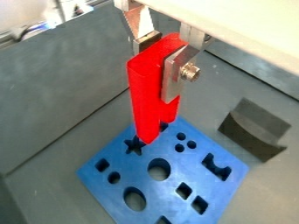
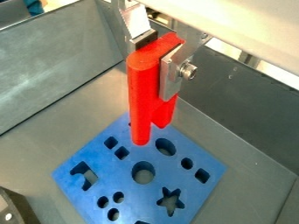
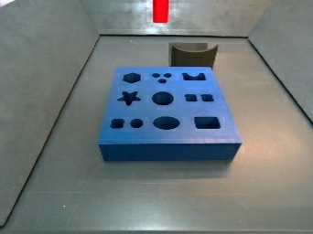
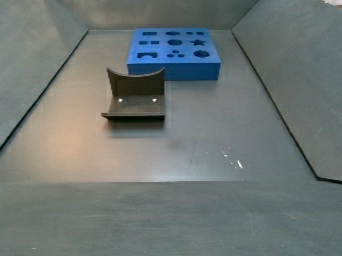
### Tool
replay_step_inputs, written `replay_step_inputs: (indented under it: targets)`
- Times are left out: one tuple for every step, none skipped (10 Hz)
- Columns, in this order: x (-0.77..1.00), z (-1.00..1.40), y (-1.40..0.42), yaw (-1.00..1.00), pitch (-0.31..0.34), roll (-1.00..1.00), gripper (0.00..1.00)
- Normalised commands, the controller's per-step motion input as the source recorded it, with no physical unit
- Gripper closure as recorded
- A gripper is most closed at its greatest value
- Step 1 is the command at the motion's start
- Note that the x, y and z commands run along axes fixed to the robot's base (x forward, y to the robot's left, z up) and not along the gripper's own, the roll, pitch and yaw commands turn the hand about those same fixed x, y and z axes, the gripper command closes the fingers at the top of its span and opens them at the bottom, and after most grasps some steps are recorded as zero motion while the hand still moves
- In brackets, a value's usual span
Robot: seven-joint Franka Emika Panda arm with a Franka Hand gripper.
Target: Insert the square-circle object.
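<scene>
claw clamped on the top of the square-circle object | red piece hangs upright, long axis vertical, legs pointing down | blue block sits on the bench right below, dark curved piece off beside it

The end effector hangs high above the blue block, clamping the red square-circle object upright, its lower end clear of the block's top. Air between piece and holes is open. The dark grey curved piece stands near the block's far edge in a side view, apart from it. Grey walls hem the desk, whose wide floor is bare.
</scene>
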Motion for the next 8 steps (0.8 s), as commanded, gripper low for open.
replay_step_inputs:
  targets:
    - [-0.07,-0.66,-0.04,-1.0,-0.099,-0.02,1.0]
    - [-0.07,-0.68,-0.03,-1.0,-0.096,-0.02,1.0]
    - [-0.01,-0.58,-0.19,-0.94,-0.006,0.0,1.0]
    - [-0.08,-0.67,-0.29,-0.85,-0.02,0.0,1.0]
    - [0.0,-0.61,-0.19,-0.99,-0.036,0.01,1.0]
    - [0.0,-0.61,-0.17,-1.0,-0.037,0.01,1.0]
    - [0.0,-0.59,-0.12,-1.0,-0.01,0.01,1.0]
    - [0.0,-0.57,-0.02,-1.0,0.0,0.0,1.0]
